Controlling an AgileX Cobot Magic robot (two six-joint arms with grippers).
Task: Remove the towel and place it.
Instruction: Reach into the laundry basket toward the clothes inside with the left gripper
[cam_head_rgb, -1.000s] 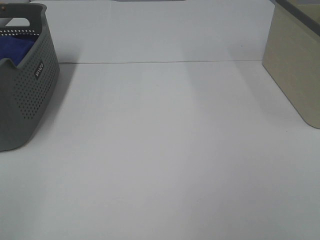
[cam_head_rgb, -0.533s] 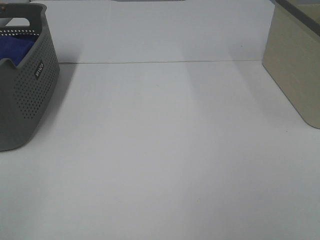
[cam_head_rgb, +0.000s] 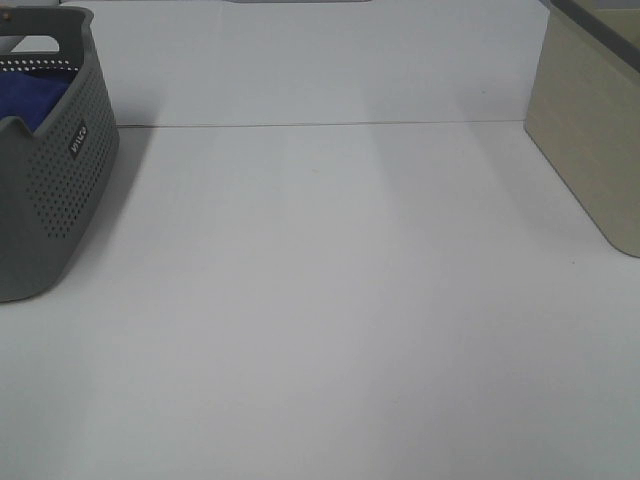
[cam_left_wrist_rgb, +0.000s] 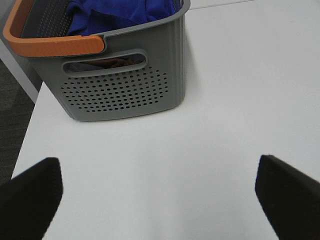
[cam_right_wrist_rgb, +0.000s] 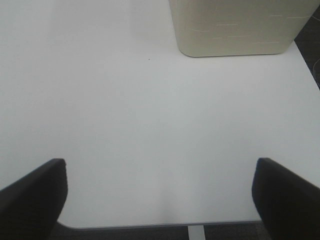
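Observation:
The royal-blue towel (cam_head_rgb: 28, 97) lies bunched inside the grey perforated basket (cam_head_rgb: 55, 190) at the far left of the white table; it also shows in the left wrist view (cam_left_wrist_rgb: 120, 11), inside the basket (cam_left_wrist_rgb: 125, 90) with its orange handle (cam_left_wrist_rgb: 52, 46). My left gripper (cam_left_wrist_rgb: 157, 200) is open and empty, its two black fingertips (cam_left_wrist_rgb: 30, 192) wide apart, a short way from the basket's end wall. My right gripper (cam_right_wrist_rgb: 160, 200) is open and empty above bare table near its edge. Neither gripper shows in the exterior high view.
A beige box (cam_head_rgb: 595, 120) stands at the right side of the table, also in the right wrist view (cam_right_wrist_rgb: 235, 25). A seam (cam_head_rgb: 320, 124) runs across the table top. The table edge (cam_right_wrist_rgb: 165, 223) lies just below my right gripper.

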